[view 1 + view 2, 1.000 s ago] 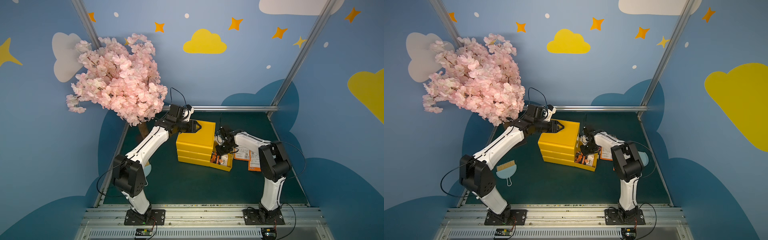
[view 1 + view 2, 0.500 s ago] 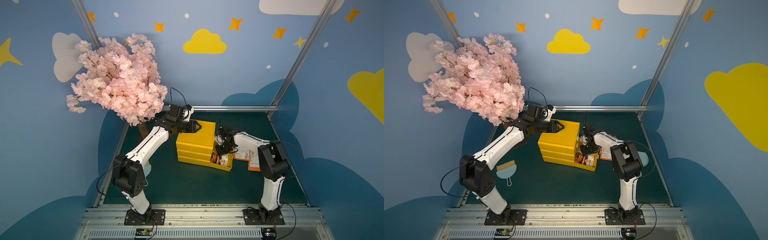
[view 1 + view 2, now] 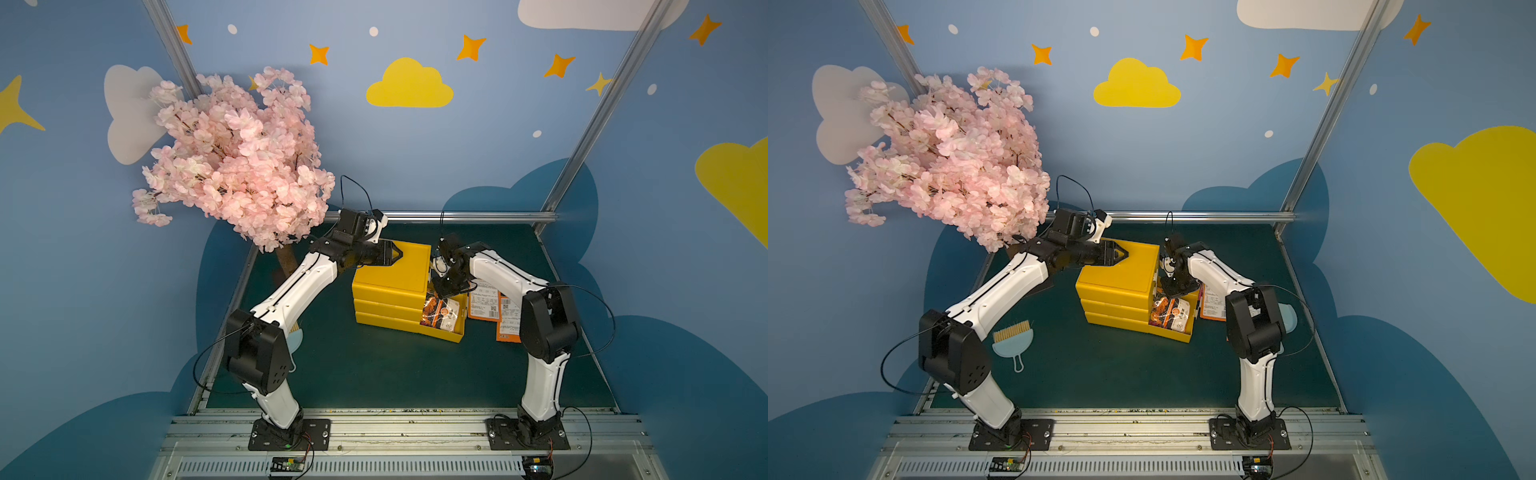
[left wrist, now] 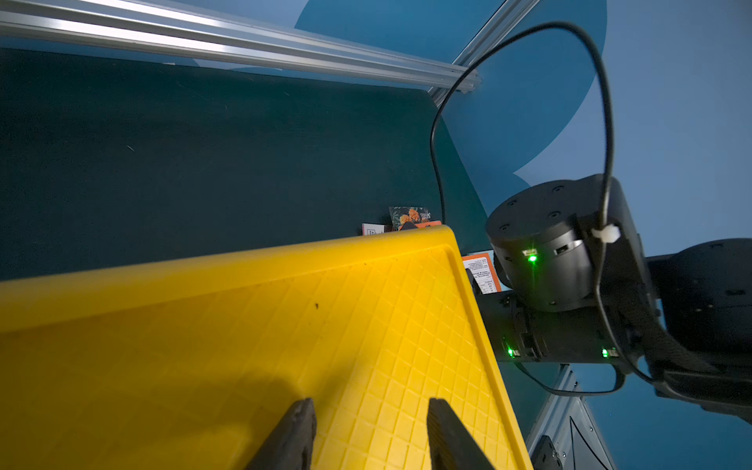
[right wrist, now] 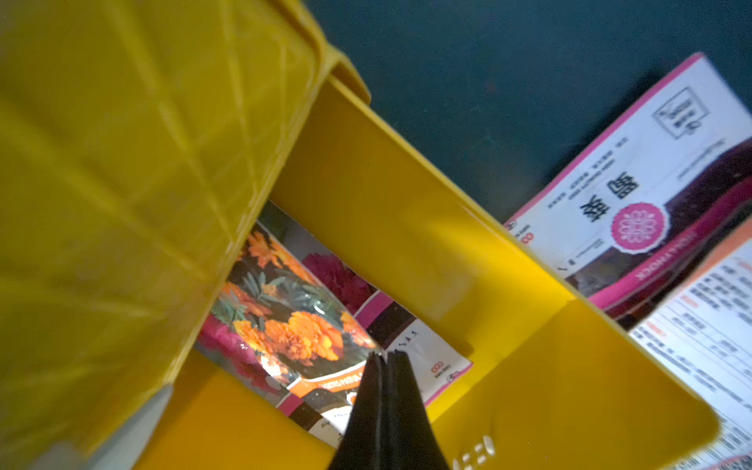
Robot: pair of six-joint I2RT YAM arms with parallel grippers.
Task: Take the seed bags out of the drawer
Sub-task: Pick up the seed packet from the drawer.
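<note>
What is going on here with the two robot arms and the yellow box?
The left end effector, open, sits over the top of the yellow drawer box. The right end effector is shut inside the pulled-out bottom drawer, at the edge of an orange-flower seed bag; a grip cannot be confirmed. Other bags already lie on the mat beside the drawer.

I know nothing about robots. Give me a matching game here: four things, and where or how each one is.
1 left hand
2 right hand
3 bottom drawer
4 blue brush

A on the green mat by the left arm
B pulled out
C open, over the yellow cabinet top
D closed on a seed bag corner

Pairs: 1-C, 2-D, 3-B, 4-A
</note>
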